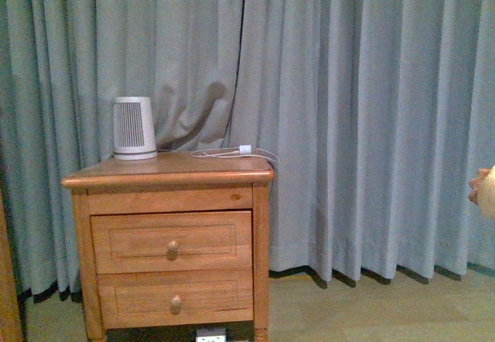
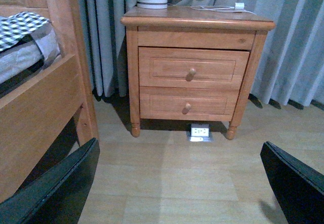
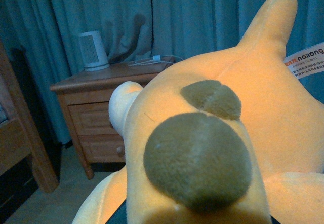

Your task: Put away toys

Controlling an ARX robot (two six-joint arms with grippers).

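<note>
Hiding right jaws, grip impossible to tell, behind soft, rounded orange-yellow plush toy (image 3: 202, 133) with fuzzy brown patches; holding left jaws wide apart, empty.

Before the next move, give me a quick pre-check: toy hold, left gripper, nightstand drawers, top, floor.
1. Hold on plush toy: cannot tell; it fills the right wrist view, jaws hidden.
2. Left gripper free: ok; open, empty.
3. Upper drawer and lower drawer open: not ok; both shut.
4. Nightstand top free: not ok; white appliance and cable on it.
5. Floor before the nightstand: ok; bare, socket box underneath the stand.
</note>
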